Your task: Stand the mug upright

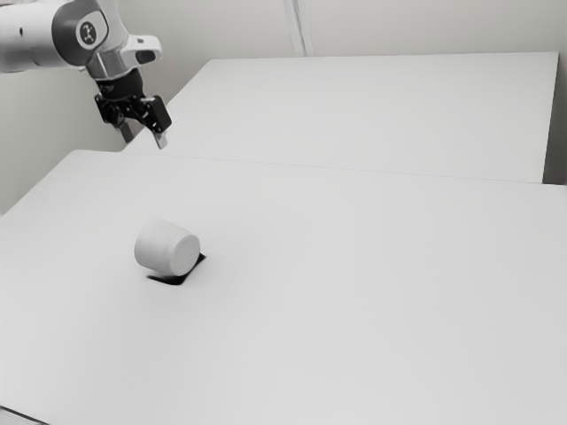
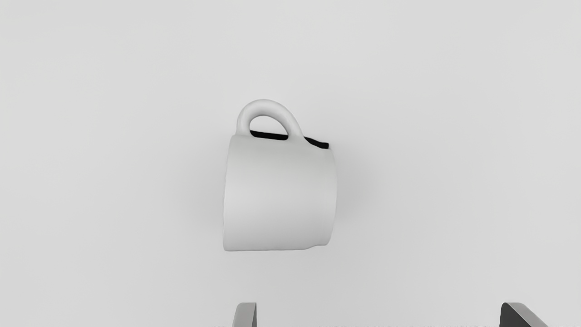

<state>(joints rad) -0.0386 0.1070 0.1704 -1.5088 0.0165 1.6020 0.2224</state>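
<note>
A white mug [image 1: 166, 248] lies on its side on the white table [image 1: 354, 292], its round base facing the exterior view's right and toward that camera. My gripper [image 1: 144, 139] hangs well above the tabletop, apart from the mug, near the exterior view's upper left. Seen from above in the wrist view, the mug [image 2: 279, 195] shows its side wall and its looped handle sticking out on the side away from my fingers. The gripper [image 2: 378, 315] is open, with a wide gap and nothing held between its fingertips. The inside of the mug is hidden.
Another white surface [image 1: 381, 111] adjoins the table at the back, with pale walls [image 1: 425, 27] behind it. A black patch [image 1: 175, 278] shows beside and beneath the mug. A thin dark line [image 1: 22, 414] crosses the exterior view's lower left corner.
</note>
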